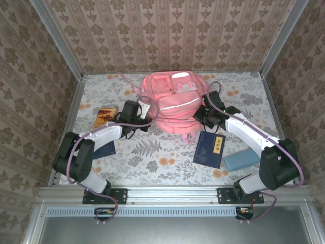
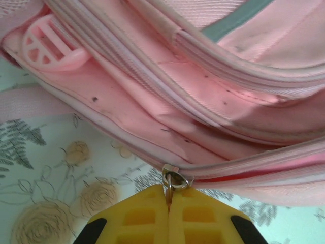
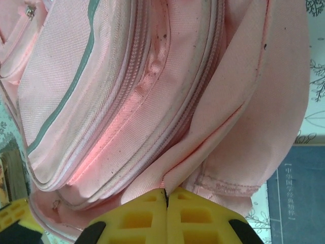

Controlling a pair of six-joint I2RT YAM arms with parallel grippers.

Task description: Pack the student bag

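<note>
The pink student bag (image 1: 175, 104) lies at the middle back of the table, its zipped compartments facing up. My left gripper (image 1: 146, 108) is at the bag's left side. In the left wrist view its yellow jaws (image 2: 168, 195) are shut on the metal zipper pull (image 2: 172, 182) at the bag's (image 2: 203, 101) lower edge. At the bag's right side, my right gripper (image 1: 199, 114) is shut, and its yellow jaws (image 3: 166, 194) pinch a fold of the bag's pink fabric (image 3: 203, 162) beside a zipper line.
A dark blue book (image 1: 209, 148) lies in front of the bag on the right, with a teal pencil case (image 1: 241, 161) just right of it. A small brown book (image 1: 105, 116) sits at the left, and another dark blue item (image 1: 105, 150) lies partly under the left arm.
</note>
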